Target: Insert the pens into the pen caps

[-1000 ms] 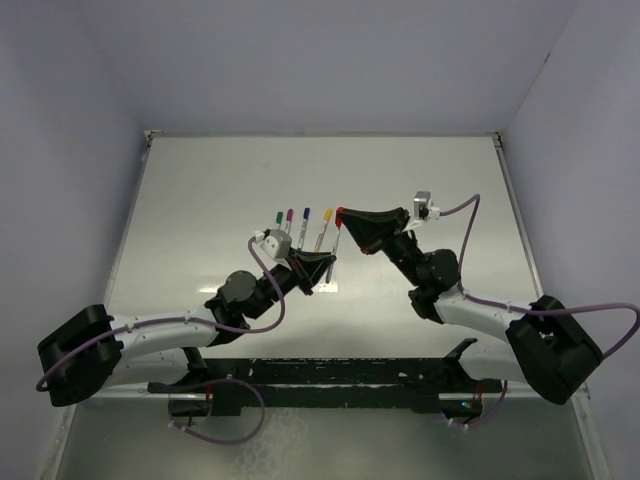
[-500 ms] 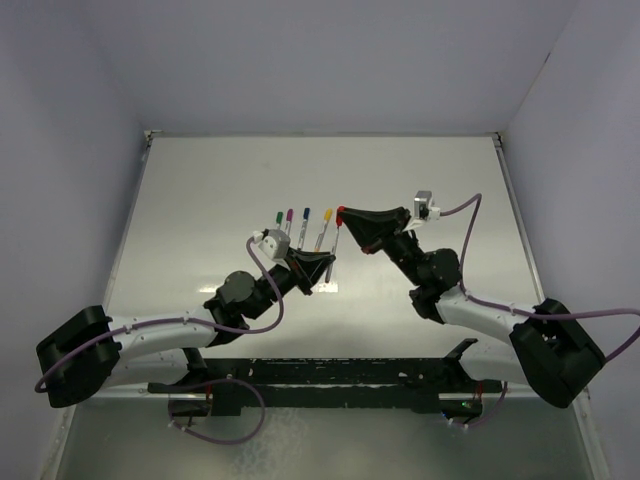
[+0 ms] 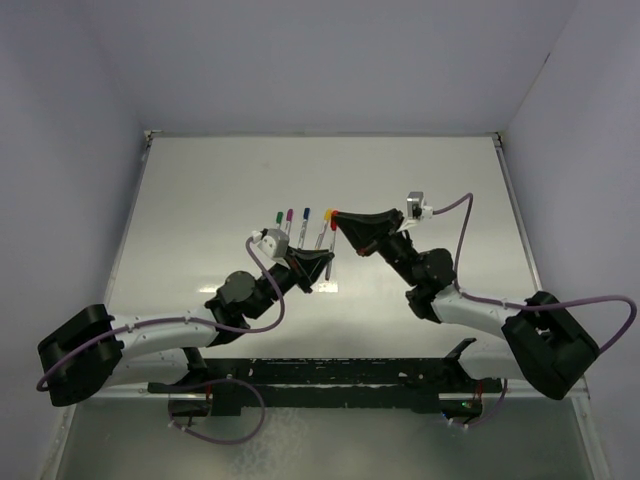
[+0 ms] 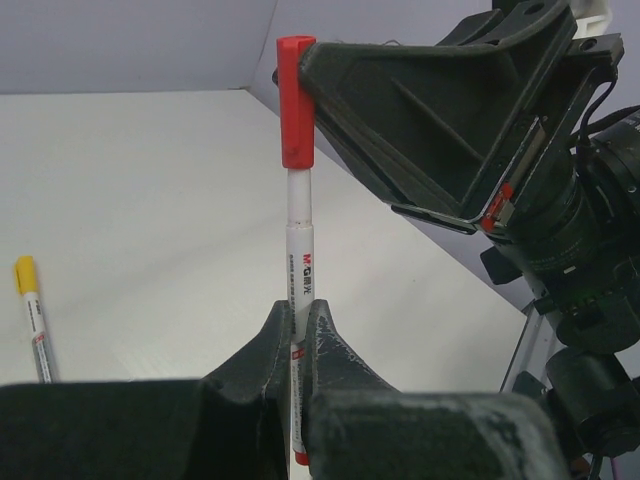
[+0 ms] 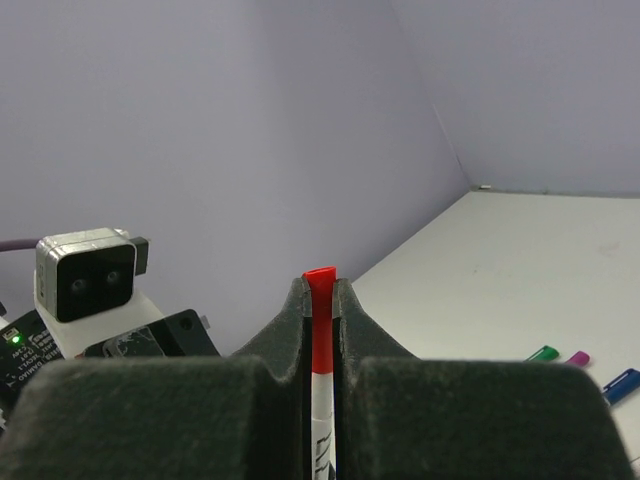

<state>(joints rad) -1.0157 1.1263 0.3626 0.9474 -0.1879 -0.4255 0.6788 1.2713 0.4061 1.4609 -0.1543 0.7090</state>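
Now I count five pens. Four lie side by side on the table [image 3: 200, 200]: the green pen [image 3: 277, 215], purple pen [image 3: 289, 215], blue pen [image 3: 306, 214] and yellow pen [image 4: 33, 325]. The fifth, the red pen [image 4: 300, 250], stands upright in the air between my two grippers. My left gripper [image 4: 298, 318] is clamped on its white, printed barrel. My right gripper [image 5: 320, 298] pinches the red cap [image 4: 296, 100] sitting on its top end.

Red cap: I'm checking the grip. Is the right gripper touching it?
Touching. The right wrist view shows the red cap pinched tight inside the shut right gripper, no gap either side.
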